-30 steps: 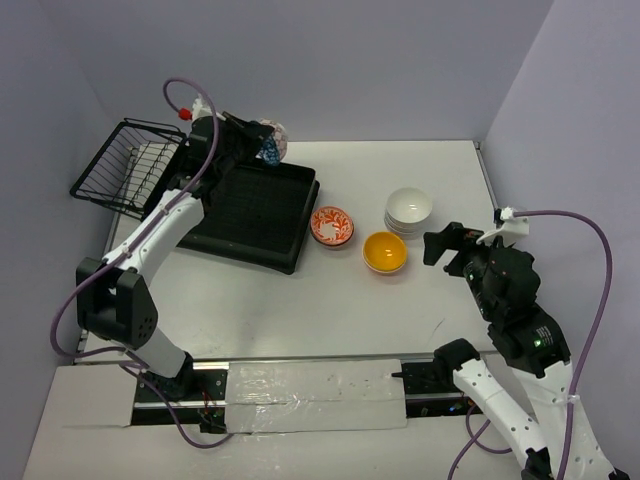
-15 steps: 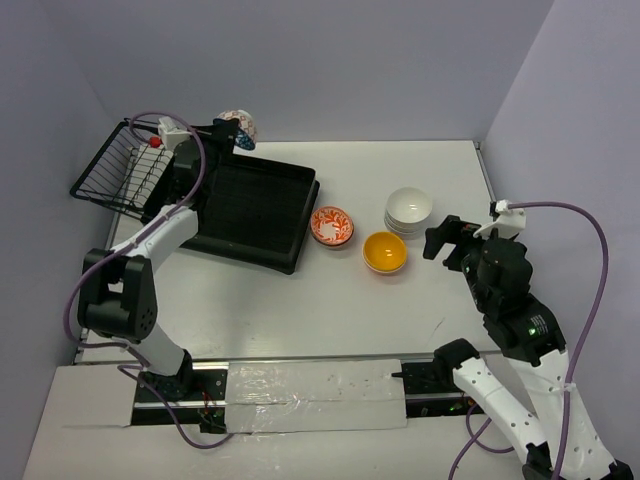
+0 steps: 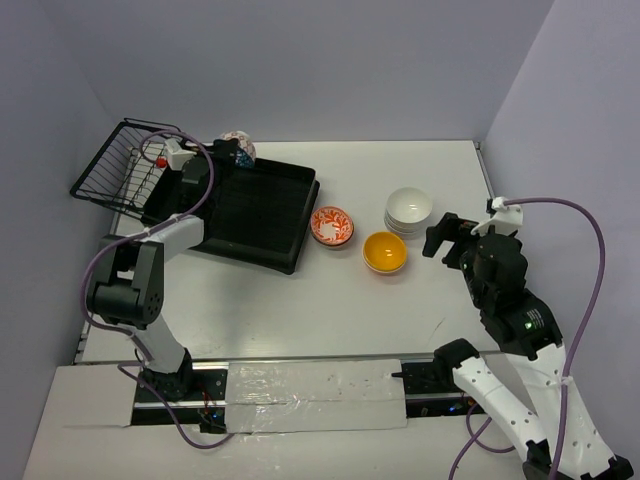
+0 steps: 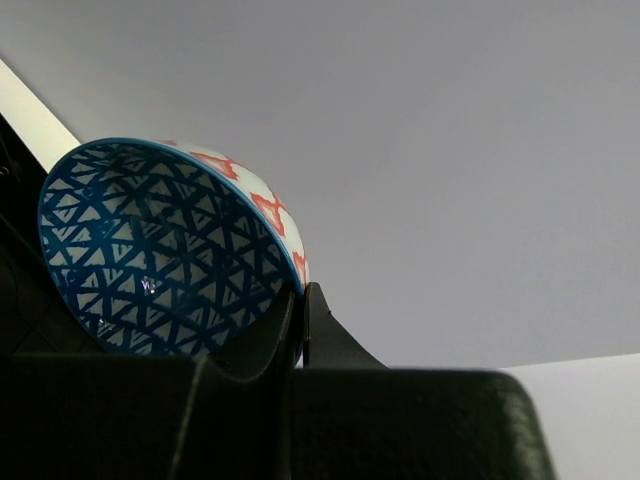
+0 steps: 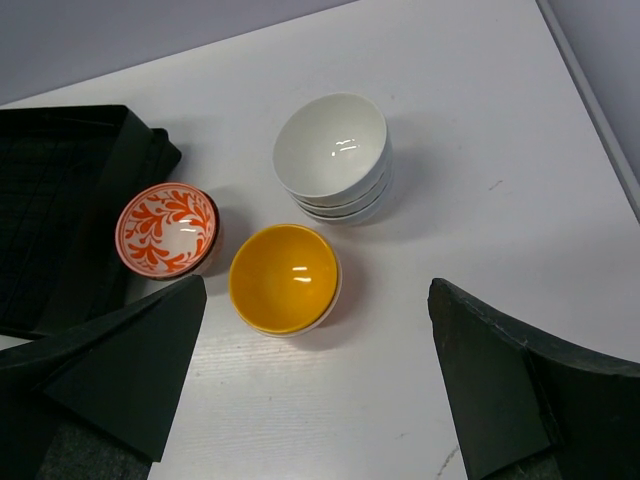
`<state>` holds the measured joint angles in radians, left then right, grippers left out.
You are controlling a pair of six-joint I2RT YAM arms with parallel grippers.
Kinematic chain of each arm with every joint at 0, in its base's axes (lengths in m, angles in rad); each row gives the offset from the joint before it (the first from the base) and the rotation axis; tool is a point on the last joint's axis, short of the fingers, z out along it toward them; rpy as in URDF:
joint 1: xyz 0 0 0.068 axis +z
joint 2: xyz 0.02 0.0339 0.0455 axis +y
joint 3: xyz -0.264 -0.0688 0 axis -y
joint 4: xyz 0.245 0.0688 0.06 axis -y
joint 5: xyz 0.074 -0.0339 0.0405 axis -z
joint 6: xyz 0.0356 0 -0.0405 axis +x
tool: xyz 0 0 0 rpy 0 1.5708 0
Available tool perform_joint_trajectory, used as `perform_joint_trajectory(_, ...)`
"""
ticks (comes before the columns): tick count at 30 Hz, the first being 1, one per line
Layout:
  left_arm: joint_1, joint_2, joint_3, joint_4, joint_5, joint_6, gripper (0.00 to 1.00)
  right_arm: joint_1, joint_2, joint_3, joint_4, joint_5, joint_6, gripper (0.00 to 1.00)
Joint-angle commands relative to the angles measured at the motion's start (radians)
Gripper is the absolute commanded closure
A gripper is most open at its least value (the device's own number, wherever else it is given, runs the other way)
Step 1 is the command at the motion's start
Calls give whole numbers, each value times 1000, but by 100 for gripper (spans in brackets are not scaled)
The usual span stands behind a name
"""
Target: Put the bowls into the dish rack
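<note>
Swinging left over the last second, left gripper (image 4: 297,300) pinches blue bowl (image 4: 150,250) by its rim, tilted, above rack's (image 3: 265,210) far edge, basket (image 3: 115,175) to its left, so loading looks near; right gripper (image 3: 443,240) hangs spread right of yellow bowl (image 5: 285,278).

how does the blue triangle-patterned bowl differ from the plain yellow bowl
The blue triangle-patterned bowl carries a printed pattern; the plain yellow bowl is one solid colour inside. The blue one is tipped on edge, its rim pinched in the left gripper; the yellow one sits upright on the white table, held by nothing. Both are round bowls.
</note>
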<state>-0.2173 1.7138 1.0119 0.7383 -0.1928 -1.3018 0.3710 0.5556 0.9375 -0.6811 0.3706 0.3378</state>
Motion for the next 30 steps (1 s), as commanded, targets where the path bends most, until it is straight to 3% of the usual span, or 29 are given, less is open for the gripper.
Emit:
perform_joint_trajectory(1,6,3,-2,168,-22,1,100,8,24,37,20,21,-22,0)
perform_joint_trajectory(15,2,136,28,274,-20,-1,100,6,30,18,25,1,-33,0)
perform_joint_trajectory(30,-4,194,-36,424,-25,4,100,6,43,17,29,-15,-54,1)
